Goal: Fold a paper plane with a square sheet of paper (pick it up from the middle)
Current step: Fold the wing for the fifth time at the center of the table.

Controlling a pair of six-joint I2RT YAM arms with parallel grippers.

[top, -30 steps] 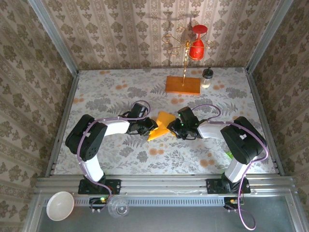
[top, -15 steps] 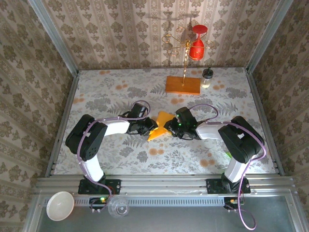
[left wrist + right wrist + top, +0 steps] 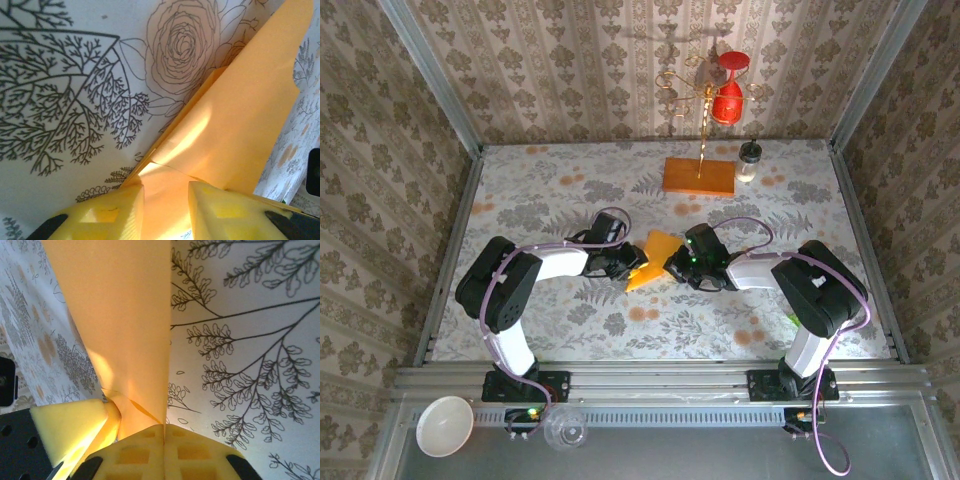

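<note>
Right gripper (image 3: pixel 164 432), pads pressed together on the 3 o'clock edge of the paper plane (image 3: pixel 656 256); left gripper (image 3: pixel 166 202), pads slightly spread, astride its 9 o'clock edge; plane lying mid-table (image 3: pixel 550 200), wooden block (image 3: pixel 700 176) at 1 o'clock

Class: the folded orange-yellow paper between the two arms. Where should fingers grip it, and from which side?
Probably pinch the folded paper at its long creased edge, coming in low from the side, as the right gripper does. It is thin and nearly flat, leaving nothing to clamp from above, and the doubled fold is stiffer.
</note>
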